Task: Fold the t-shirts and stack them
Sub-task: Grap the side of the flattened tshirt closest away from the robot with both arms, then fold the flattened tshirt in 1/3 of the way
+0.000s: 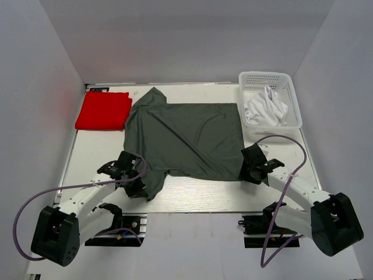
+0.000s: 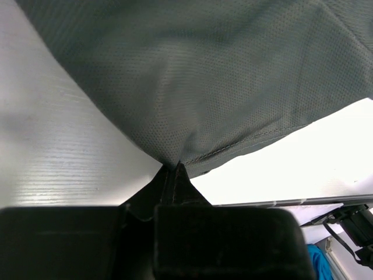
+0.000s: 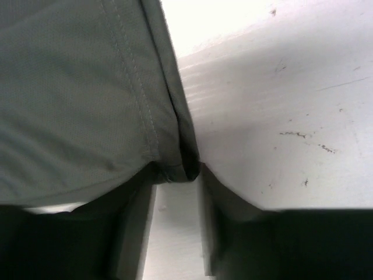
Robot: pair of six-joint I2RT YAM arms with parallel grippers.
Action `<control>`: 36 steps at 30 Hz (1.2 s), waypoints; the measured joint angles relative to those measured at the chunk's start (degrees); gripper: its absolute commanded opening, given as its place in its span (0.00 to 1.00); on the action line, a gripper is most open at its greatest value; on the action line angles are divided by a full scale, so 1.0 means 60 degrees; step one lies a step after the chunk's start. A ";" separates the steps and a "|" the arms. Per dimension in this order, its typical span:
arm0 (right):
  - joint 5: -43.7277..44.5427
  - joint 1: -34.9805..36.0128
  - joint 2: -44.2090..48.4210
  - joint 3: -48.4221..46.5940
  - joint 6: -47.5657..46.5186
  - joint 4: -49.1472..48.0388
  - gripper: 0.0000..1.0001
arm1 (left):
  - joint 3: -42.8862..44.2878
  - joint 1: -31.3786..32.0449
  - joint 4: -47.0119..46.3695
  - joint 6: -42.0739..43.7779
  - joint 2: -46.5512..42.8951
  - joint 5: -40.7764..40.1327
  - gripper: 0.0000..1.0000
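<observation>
The dark grey t-shirt (image 1: 186,140) lies spread flat in the middle of the table. My left gripper (image 1: 133,185) is at its near left corner. In the left wrist view the jaws (image 2: 173,167) are pressed together on a pinch of grey cloth (image 2: 210,76). My right gripper (image 1: 247,171) is at the near right corner. In the right wrist view its fingertips (image 3: 178,172) are closing on the bunched hem corner (image 3: 87,87) between them. The red t-shirt (image 1: 103,111) lies folded at the back left. The white t-shirt (image 1: 266,108) is crumpled in the basket.
The white lattice basket (image 1: 294,99) stands at the back right corner. White walls close the table on three sides. Bare table (image 1: 198,195) shows between the shirt's near hem and the front edge, where both arm bases sit.
</observation>
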State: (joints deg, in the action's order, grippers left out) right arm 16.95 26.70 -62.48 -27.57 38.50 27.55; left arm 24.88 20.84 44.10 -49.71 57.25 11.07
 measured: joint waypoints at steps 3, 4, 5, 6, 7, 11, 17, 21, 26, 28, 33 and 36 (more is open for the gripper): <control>0.0186 -0.0011 -0.0007 0.0073 0.0047 -0.0168 0.16 | 0.0007 0.0000 0.0211 -0.0087 -0.0033 -0.0036 0.00; 0.0273 -0.0011 0.0004 0.0102 0.0095 -0.0200 0.04 | 0.0007 0.0000 0.0321 -0.0127 -0.0066 -0.0036 0.00; 0.0364 -0.0011 0.0044 0.0135 0.0138 -0.0222 0.00 | 0.0007 0.0000 0.0423 -0.0142 -0.0117 -0.0036 0.00; 0.0419 -0.0011 0.0102 0.0178 0.0233 -0.0240 0.00 | 0.0022 0.0000 0.0586 -0.0168 -0.0197 -0.0036 0.00; 0.0452 -0.0011 0.0182 0.0211 0.0270 -0.0233 0.00 | 0.0058 0.0000 0.0769 -0.0197 -0.0302 -0.0033 0.00; 0.0459 -0.0007 0.0586 0.0299 0.0262 0.0102 0.00 | 0.0284 0.0055 0.1475 -0.0193 -0.0838 0.0076 0.00; 0.0408 -0.0007 0.1268 0.0142 0.0146 0.0889 0.00 | 0.0648 0.0087 0.2116 0.0011 -0.1086 0.0302 0.00; 0.0277 -0.0007 0.1388 0.0033 -0.0270 0.0874 0.00 | 0.1173 0.0102 0.2047 0.0215 -0.0452 0.0306 0.00; -0.0076 -0.0007 0.0823 -0.0335 -0.0834 0.0350 0.00 | 0.2521 0.0109 0.1377 0.0463 0.0066 -0.0091 0.00; -0.0091 -0.0007 0.0499 -0.0707 -0.0998 0.0069 0.00 | 0.3158 0.0102 0.0823 0.0579 0.0324 -0.0342 0.00; 0.0233 -0.0018 -0.0484 -0.2226 -0.1202 -0.0561 0.00 | 0.4583 -0.0018 0.0022 0.0863 0.1483 -0.1180 0.00; 0.0503 -0.0073 -0.1027 -0.2965 -0.1293 -0.0820 0.00 | 0.5661 -0.0036 0.0058 0.0987 0.2466 -0.2018 0.00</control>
State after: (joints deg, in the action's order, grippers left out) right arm 19.97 26.26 -68.64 -45.36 30.74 22.63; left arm 58.85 20.62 44.45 -43.79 72.05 -1.04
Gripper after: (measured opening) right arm 0.010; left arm 0.025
